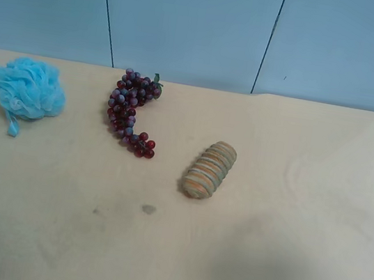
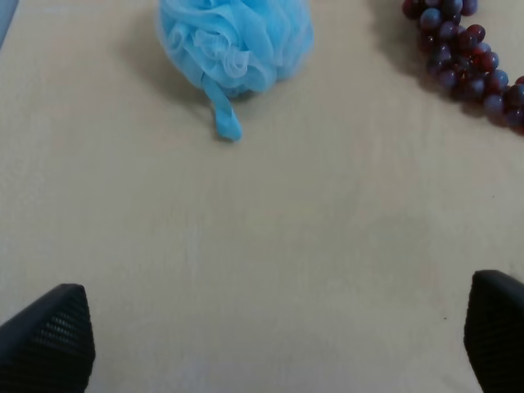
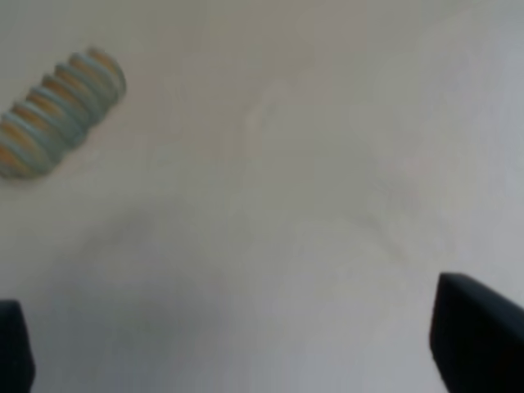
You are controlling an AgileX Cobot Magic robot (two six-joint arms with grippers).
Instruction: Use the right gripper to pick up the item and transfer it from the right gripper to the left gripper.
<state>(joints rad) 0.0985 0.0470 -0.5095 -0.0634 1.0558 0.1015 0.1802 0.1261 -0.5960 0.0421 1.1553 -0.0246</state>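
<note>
Pouf [image 2: 236, 41] is sitting on the table [image 1: 260, 263] just ahead of our left gripper [image 2: 270, 352], nowhere in our right gripper's [image 3: 237, 352] view, which only catches the striped roll [image 3: 59, 110] ahead and off to one side. Both grippers are spread wide with nothing in them. Our worry is the long reach across: the right arm could clip the roll or the grapes [image 1: 132, 109], or pinch just loose mesh or the ribbon loop [image 2: 221, 110] so it slips at handoff.
</note>
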